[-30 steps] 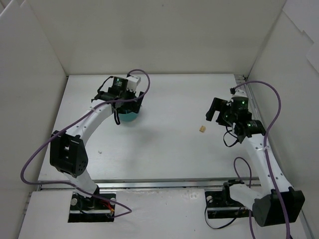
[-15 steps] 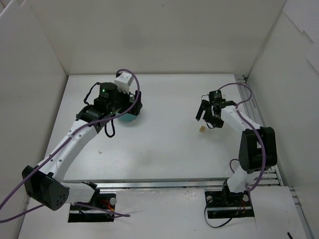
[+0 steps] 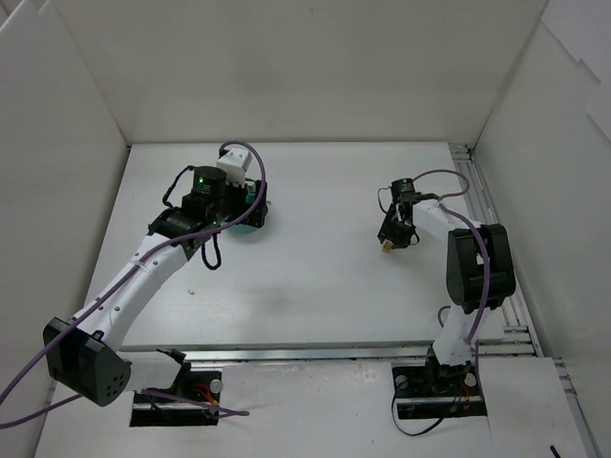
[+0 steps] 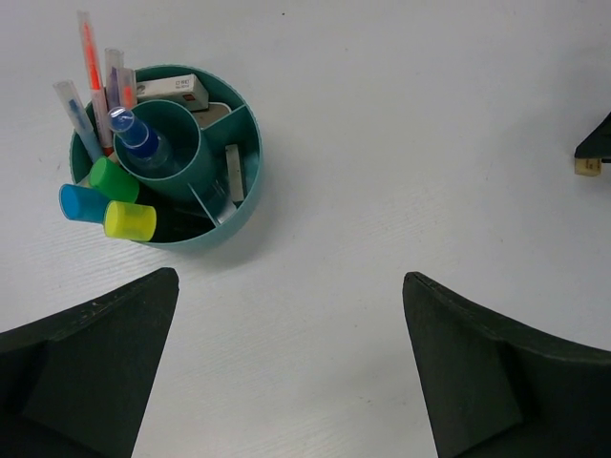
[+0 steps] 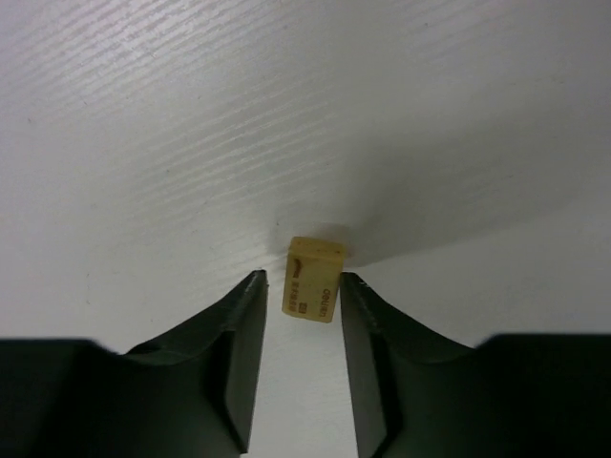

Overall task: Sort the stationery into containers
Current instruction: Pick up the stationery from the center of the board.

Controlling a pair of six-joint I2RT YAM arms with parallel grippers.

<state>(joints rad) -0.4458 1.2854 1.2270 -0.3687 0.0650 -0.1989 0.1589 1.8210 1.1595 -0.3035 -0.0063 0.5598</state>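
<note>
Straddling a small tan rectangular eraser (image 5: 313, 280), my right end effector (image 5: 302, 286) stands low over the white bench (image 3: 315, 296), right of the bench's centre and nearer its right edge than its left. The eraser sits tilted on the bench surface between my two dark fingers (image 5: 239, 334). A thin sliver of white shows between it and the left finger, while the right finger looks to be touching it. The jaws are narrow, but I cannot tell whether they pinch the eraser or merely flank it.

My left end effector (image 4: 291, 286) is spread wide and holds nothing, hovering above the far left part of the bench. Below it stands the round teal plastic tub with inner dividers (image 4: 250, 196). A clear bottle with a blue cap (image 4: 138, 143) stands in the central cup. Stubby green (image 4: 113, 178), blue (image 4: 81, 202) and yellow (image 4: 129, 219) highlighters share one outer compartment, thin pens (image 4: 89, 48) lean in the next, and a white block eraser (image 4: 172, 91) lies in another. Tub and tan eraser are well apart.
</note>
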